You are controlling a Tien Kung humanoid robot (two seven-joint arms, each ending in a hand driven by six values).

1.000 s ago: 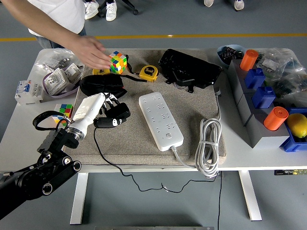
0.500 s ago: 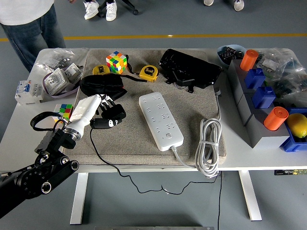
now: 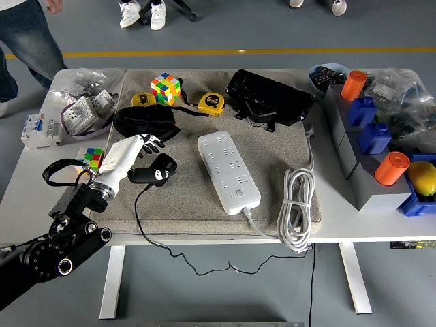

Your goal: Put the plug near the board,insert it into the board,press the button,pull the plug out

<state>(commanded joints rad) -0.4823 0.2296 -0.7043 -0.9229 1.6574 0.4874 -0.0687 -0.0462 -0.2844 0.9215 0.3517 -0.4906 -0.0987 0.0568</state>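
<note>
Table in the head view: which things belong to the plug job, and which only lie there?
Belong to the job:
black plug with its cable, at the left hand
white power strip

Only lying about:
colour cube
yellow tape measure
black pouch
coiled white cable
orange cylinders
lemon

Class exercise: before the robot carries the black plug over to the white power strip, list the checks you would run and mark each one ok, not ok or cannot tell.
1. Left hand at the black plug: ok.
2. Firm grasp on the plug: cannot tell; fingers partly hidden.
3. Power strip sockets facing up and uncovered: ok.
4. Mat between plug and strip free of objects: ok.
5. Plug's cord has slack: ok, it trails loosely off the near edge.
6. Person's hands away from the table: ok; only legs at the far left corner.
</note>
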